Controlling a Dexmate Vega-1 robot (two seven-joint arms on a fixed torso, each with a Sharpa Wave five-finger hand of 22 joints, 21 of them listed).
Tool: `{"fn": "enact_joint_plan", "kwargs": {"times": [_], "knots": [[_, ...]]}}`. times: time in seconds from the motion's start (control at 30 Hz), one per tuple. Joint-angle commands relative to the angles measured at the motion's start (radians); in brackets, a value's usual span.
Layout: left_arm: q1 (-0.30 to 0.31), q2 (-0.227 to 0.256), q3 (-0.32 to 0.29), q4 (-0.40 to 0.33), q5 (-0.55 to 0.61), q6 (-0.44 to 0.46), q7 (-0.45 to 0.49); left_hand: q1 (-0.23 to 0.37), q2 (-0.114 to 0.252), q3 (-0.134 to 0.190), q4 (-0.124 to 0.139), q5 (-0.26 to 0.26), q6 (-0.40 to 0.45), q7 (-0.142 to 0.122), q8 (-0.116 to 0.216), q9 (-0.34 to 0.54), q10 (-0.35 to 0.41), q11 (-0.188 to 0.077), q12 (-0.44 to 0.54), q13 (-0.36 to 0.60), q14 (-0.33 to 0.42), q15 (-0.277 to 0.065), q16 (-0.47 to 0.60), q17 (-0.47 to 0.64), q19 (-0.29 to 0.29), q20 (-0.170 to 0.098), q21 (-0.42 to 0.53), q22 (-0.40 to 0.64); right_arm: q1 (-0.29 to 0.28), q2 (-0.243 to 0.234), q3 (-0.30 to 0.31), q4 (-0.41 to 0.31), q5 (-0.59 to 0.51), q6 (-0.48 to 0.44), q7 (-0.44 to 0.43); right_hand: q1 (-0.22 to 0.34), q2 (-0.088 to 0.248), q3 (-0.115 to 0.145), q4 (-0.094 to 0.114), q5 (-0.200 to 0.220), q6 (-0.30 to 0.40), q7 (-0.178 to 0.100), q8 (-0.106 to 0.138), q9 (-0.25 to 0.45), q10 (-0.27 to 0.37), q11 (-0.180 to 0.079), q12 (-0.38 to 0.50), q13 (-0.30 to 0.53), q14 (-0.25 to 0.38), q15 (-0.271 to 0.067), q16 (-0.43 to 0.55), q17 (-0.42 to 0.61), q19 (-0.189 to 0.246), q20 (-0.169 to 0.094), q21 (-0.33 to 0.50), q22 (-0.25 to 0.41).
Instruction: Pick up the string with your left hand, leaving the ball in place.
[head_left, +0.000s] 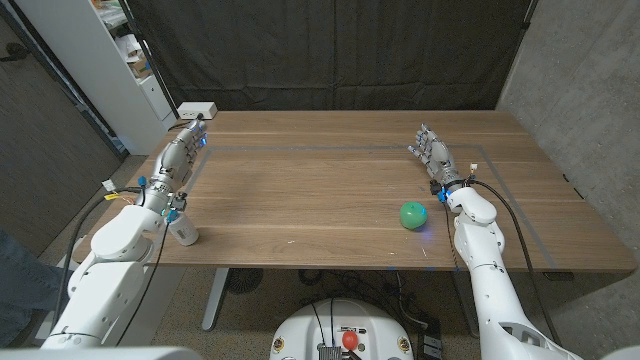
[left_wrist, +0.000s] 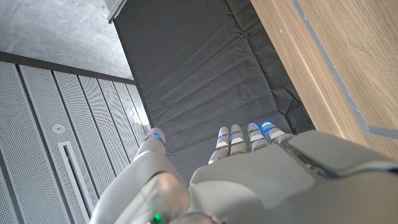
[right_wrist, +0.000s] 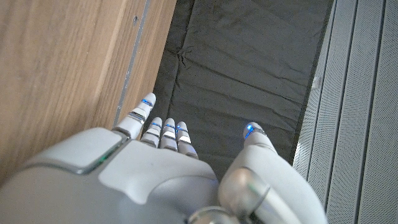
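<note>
One left hand (head_left: 188, 140), smooth grey with jointed, blue-lit fingers (left_wrist: 231, 138), reaches out straight over the table's (head_left: 320, 190) far left corner, fingers extended side by side with the thumb apart, holding nothing. Just beyond its fingertips sits one small white box (head_left: 198, 108), rectangular, at the table's back edge. The table is one slab of brown wood grain with a thin pale line inset around it. One ball (head_left: 413, 214), green, round and glossy, lies near the right forearm, short of the right hand (head_left: 431, 152). That hand is held level with fingers (right_wrist: 163, 131) pointing forward, empty. No string can be made out.
</note>
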Motion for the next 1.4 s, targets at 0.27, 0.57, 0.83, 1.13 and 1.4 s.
{"fn": "enact_joint_plan", "kwargs": {"times": [0.27,0.57,0.83,1.13,1.4], "knots": [[0.057,-0.008,-0.053,-0.031,0.012,-0.005,-0.001,0.005,0.010,0.002,-0.007,0.001,0.007,0.002,0.007,0.004,0.009,0.004,0.008,0.003,0.007,0.004,0.004,0.004,0.004,-0.002,-0.009,0.003,0.000,0.003,0.001,-0.002,-0.005,-0.005,-0.008,-0.003,0.011,-0.002,-0.005,0.005,-0.001,-0.003,0.003,0.005,0.004,0.002,0.002,0.004,-0.003,0.001,0.003,0.004,-0.001,-0.002,0.000,0.004],[0.080,-0.014,-0.080,-0.029,0.004,-0.018,-0.021,0.005,0.011,0.001,-0.009,0.000,0.010,0.003,0.008,0.005,0.012,0.003,0.009,0.003,0.010,0.004,0.005,0.004,0.005,-0.001,-0.011,0.003,-0.007,0.009,-0.007,-0.011,-0.014,-0.003,-0.014,-0.004,0.012,-0.003,-0.005,0.005,-0.001,-0.004,0.003,0.005,0.005,0.003,0.002,0.004,-0.003,0.001,0.003,0.005,-0.001,-0.001,0.000,0.004],[0.098,-0.021,-0.106,-0.026,0.005,-0.025,-0.025,0.006,0.011,0.001,-0.010,0.000,0.013,0.005,0.008,0.005,0.014,0.003,0.009,0.003,0.013,0.005,0.005,0.004,0.006,0.000,-0.013,0.004,-0.010,0.018,-0.017,-0.015,-0.026,-0.003,-0.025,-0.004,0.012,-0.004,-0.006,0.005,-0.001,-0.004,0.003,0.005,0.005,0.003,0.002,0.004,-0.002,0.001,0.003,0.005,-0.001,-0.002,0.000,0.004],[0.124,-0.024,-0.144,-0.036,0.008,-0.030,-0.031,0.007,0.012,0.001,-0.012,0.000,0.017,0.004,0.009,0.005,0.020,0.001,0.011,0.003,0.015,0.004,0.005,0.004,0.009,0.000,-0.015,0.004,-0.009,0.020,-0.017,-0.018,-0.032,0.001,-0.034,-0.004,0.013,-0.004,-0.006,0.006,0.000,-0.004,0.003,0.005,0.005,0.002,0.002,0.004,-0.002,0.000,0.003,0.005,0.000,-0.002,0.000,0.004],[0.146,-0.035,-0.174,-0.034,0.001,-0.035,-0.044,0.007,0.012,0.000,-0.014,-0.001,0.021,0.004,0.009,0.005,0.023,-0.001,0.011,0.003,0.020,0.004,0.006,0.004,0.012,0.002,-0.017,0.004,-0.003,0.024,-0.021,-0.017,-0.040,-0.006,-0.043,-0.003,0.013,-0.004,-0.007,0.006,0.000,-0.005,0.003,0.005,0.006,0.001,0.002,0.004,-0.002,0.000,0.003,0.005,0.000,-0.001,0.000,0.004]]}}
